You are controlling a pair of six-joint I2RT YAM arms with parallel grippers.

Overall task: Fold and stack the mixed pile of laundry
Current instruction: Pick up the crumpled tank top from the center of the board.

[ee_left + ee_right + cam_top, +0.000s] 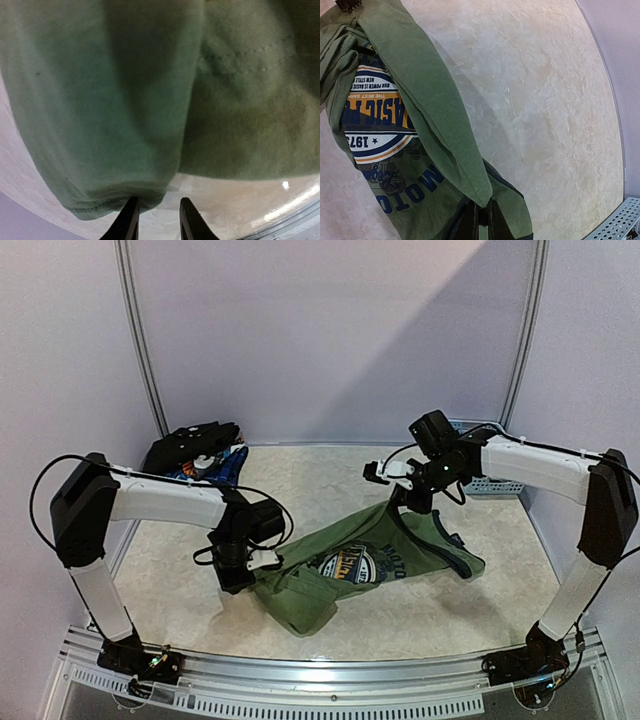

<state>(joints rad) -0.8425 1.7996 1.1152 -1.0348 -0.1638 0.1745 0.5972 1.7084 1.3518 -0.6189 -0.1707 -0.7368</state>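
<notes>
Laundry sits in two places in the top view. The olive-green T-shirt (420, 550) is spread crumpled across the middle of the table (300, 490), its round logo (350, 565) facing up. The rest of the laundry pile (200, 455) is heaped at the far left corner, with black trousers (190, 445) on top and a blue-and-orange print (228, 466) poking out beneath. The left tool (268, 560) is down at the shirt's left edge. The right tool (403, 502) is at the shirt's far edge, where the cloth rises in a peak toward it. A light-blue basket (495, 483) stands at the far right, partly hidden behind the right arm.

In the left wrist view, green cloth of the shirt (125, 100) fills most of the frame (blurred, very close to the lens). Its stitched hem (95, 210) hangs just in front of the dark fingers (127, 222). The fingers stand apart, and pale table (225, 200) shows in the gap between them. The hem's corner reaches the tip of the left-hand finger, though I cannot tell whether it is touching.

In the right wrist view, the right tool (481, 220) is pressed together on a folded ridge of the shirt (430, 100). The ridge runs taut from the fingers up toward the top left corner. The logo (372, 115) lies below that ridge, its lettering upside down from here, with dark trim beside the fingers. Marbled table (535, 100) takes up the right side.
</notes>
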